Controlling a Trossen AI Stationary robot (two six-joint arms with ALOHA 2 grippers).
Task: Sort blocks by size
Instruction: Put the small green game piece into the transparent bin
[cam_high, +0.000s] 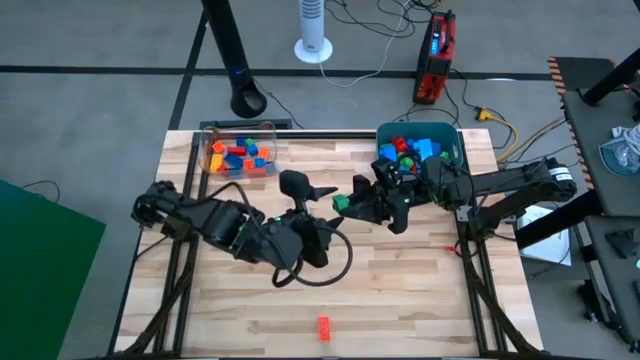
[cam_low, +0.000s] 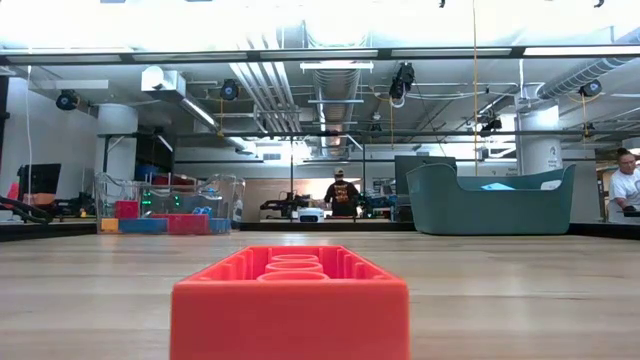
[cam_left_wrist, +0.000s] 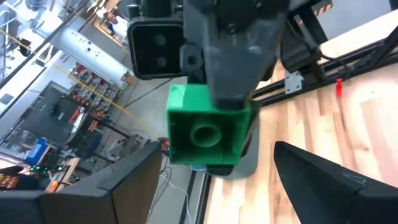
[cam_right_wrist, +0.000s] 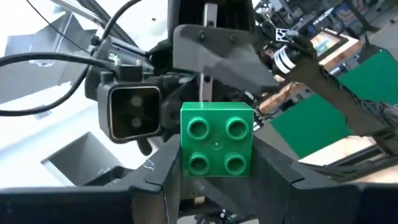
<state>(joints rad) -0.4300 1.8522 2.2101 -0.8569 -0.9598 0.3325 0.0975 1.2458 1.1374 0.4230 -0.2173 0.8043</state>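
Red brick (cam_low: 290, 300) nearest low camera, loose at table front. Mid-table, right gripper (cam_high: 345, 205) pinching green block (cam_right_wrist: 217, 147), presenting it to left gripper (cam_high: 322, 190), fingers spread wide: looks like handover toward clear box (cam_high: 238, 150).

- A grey floor (cam_high: 100, 110) is seen around the light wooden bench (cam_high: 400, 290).
- A white pedestal fan (cam_high: 313, 30) and a red case (cam_high: 436, 55) are noted behind it.
- Exposed ceiling ducts (cam_low: 330, 95) are lit from overhead.
- A person (cam_low: 341, 195) is stood in the far room.
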